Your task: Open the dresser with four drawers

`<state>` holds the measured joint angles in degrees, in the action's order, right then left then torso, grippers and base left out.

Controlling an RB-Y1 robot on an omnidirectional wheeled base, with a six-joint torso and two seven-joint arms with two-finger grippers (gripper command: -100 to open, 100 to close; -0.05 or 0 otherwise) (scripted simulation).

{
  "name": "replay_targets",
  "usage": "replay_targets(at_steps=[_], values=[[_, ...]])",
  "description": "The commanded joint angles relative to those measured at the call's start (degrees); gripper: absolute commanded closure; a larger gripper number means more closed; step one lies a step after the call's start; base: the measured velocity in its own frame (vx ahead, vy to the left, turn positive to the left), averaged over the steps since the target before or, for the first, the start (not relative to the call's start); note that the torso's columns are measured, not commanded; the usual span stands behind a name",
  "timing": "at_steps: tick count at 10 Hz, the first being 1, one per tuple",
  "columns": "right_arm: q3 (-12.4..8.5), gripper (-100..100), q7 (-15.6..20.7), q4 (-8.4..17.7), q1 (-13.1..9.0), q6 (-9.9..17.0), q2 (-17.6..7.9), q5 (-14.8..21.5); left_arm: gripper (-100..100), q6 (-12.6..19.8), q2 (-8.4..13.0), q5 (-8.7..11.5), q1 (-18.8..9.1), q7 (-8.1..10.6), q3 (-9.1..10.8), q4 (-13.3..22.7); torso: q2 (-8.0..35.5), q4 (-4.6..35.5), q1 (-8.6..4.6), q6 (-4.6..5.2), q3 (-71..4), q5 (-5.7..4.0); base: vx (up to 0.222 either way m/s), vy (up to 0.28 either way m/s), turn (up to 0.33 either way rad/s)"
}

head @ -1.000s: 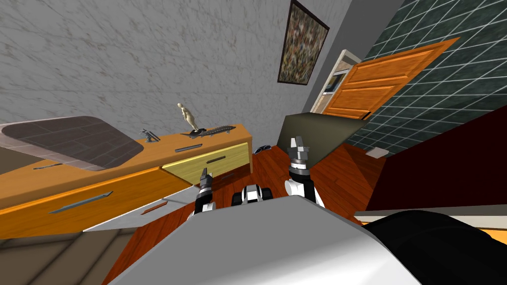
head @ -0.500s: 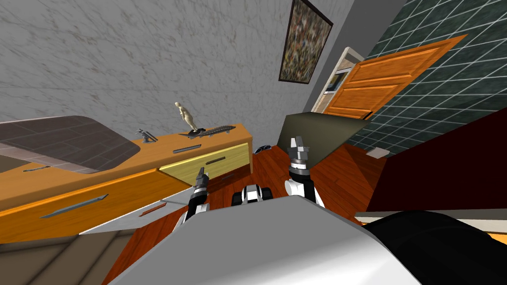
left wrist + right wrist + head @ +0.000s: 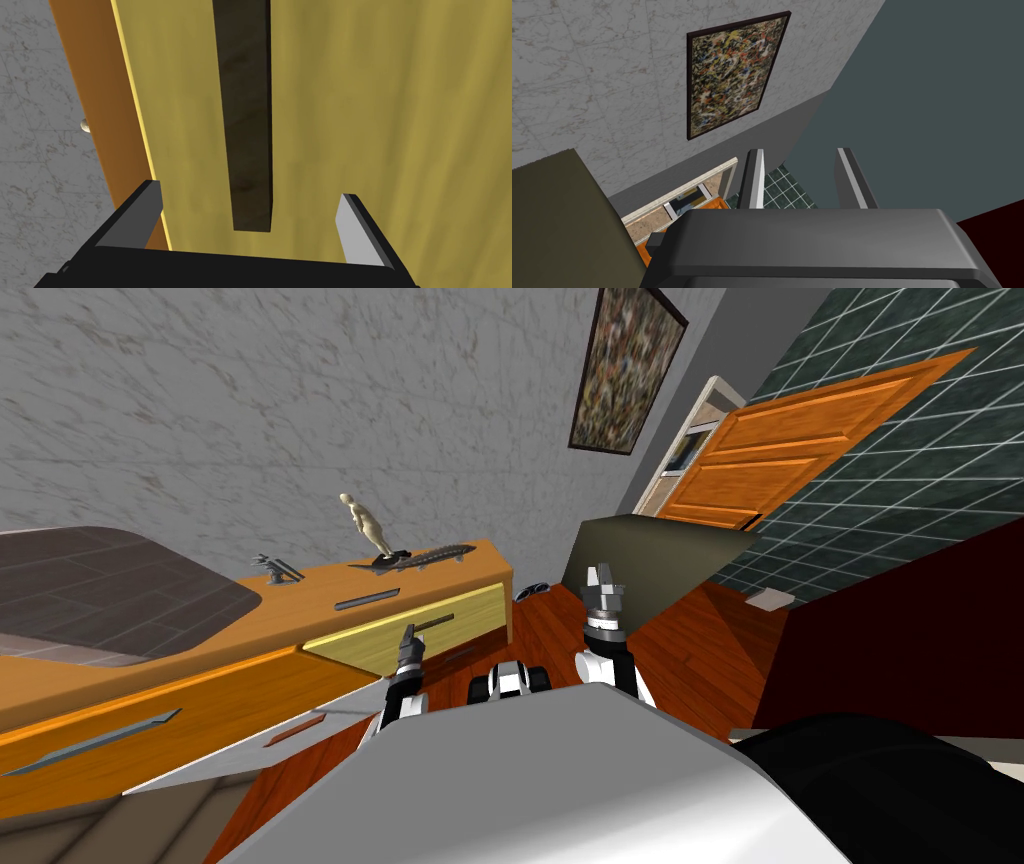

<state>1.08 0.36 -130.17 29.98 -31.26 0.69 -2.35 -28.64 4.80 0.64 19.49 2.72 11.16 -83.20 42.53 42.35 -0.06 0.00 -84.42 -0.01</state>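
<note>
Drawers came first on the left, where the dresser (image 3: pixel 300 608) ran along the marbled wall (image 3: pixel 300 408), orange on top and sides. Its nearest drawer (image 3: pixel 220 698) was orange with a long grey handle (image 3: pixel 90 743). Below that, a pale grey drawer (image 3: pixel 340 716) with a short reddish pull (image 3: pixel 293 731) stuck out over the red wood floor (image 3: pixel 545 628). Farther right sat a yellow drawer (image 3: pixel 470 613) with a dark bar handle (image 3: pixel 432 621). What they held was hidden.

On the dresser top stood a small grey object (image 3: pixel 275 570), a pale figurine (image 3: pixel 362 523) and a long dark model (image 3: pixel 425 556). A flat dark strip (image 3: pixel 367 600) lay nearer the edge.

The left gripper (image 3: pixel 407 636) pointed at the yellow drawer, at the left end of its handle. The left wrist view gave what the head view could not: the yellow drawer front (image 3: pixel 375 125) was close ahead, and the dark handle (image 3: pixel 247 125) ended between the fingers (image 3: pixel 145 215). They were spread wide and clear of it on both sides, gripping nothing. That view also showed the orange dresser edge (image 3: pixel 85 75) beside the yellow front.

To the right, the right gripper (image 3: pixel 600 583) was raised above the floor, well apart from the dresser. In its own view the right gripper (image 3: pixel 803 180) had a narrow gap between its fingers (image 3: pixel 754 180) and held nothing.

Farther right, an olive slab (image 3: pixel 650 563) stood before an orange door (image 3: pixel 790 458).
</note>
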Motion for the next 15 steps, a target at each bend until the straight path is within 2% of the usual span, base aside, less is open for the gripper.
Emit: replay_targets(at_steps=[1, 3, 4, 5, 6, 7, 12, 15], values=[[0.0, 0, 0.0, 0.0, 0.0, 0.0, 0.0, 0.0, -100, 0.0, -3.8, 0.0, -0.1, 0.02, 0.08, -0.1, 0.1, 0.0, 0.00, 0.00, 0.1, 0.00, 0.000, 0.000, 0.000], [0.0, 0, 0.0, 0.0, 0.0, 0.0, 0.0, 0.0, -100, 0.1, -5.9, 0.0, -0.1, 0.02, 0.10, -0.1, -0.1, 0.0, 0.05, 0.00, -0.1, 0.01, -0.008, -0.002, -0.001], [0.0, 0, 0.0, 0.0, 0.0, 0.0, 0.0, 0.0, -100, -0.1, -5.3, 0.0, -0.3, -0.02, 0.13, 0.2, -0.2, -0.1, 0.06, 0.00, -0.1, 0.01, 0.000, 0.000, 0.000], [0.0, 0, 0.0, 0.0, 0.0, 0.0, 0.0, 0.0, -100, 1.5, -5.3, 0.1, -0.2, 0.09, 0.39, -1.4, -0.3, -0.1, 0.08, 0.00, -0.2, 0.02, 0.063, 0.012, -0.030], [0.0, 0, 0.0, 0.0, 0.0, 0.0, 0.0, 0.0, -100, 0.6, -5.2, 0.1, -0.4, 0.04, 0.34, -0.4, -0.5, -0.1, 0.12, 0.01, -0.3, 0.02, 0.042, 0.010, -0.009], [0.0, 0, 0.0, 0.0, 0.0, 0.0, 0.0, 0.0, 100, 0.8, -5.2, 0.1, -0.4, 0.06, 0.37, -0.5, -0.3, -0.1, 0.08, -0.01, -0.2, 0.03, 0.006, 0.002, 0.002], [0.0, 0, 0.0, 0.0, 0.0, 0.0, 0.0, 0.0, 100, 1.4, -5.3, 0.0, 1.6, 0.57, -0.33, -3.3, -0.1, 0.0, -0.09, -0.02, -0.1, 0.00, -0.155, -0.058, 0.008], [0.0, 0, 0.0, 0.0, 0.0, 0.0, 0.0, 0.0, 100, 1.3, -5.4, -0.1, 2.4, 0.69, -0.67, -3.6, -0.3, -0.1, -0.03, 0.02, -0.2, -0.04, -0.142, -0.048, 0.009]])
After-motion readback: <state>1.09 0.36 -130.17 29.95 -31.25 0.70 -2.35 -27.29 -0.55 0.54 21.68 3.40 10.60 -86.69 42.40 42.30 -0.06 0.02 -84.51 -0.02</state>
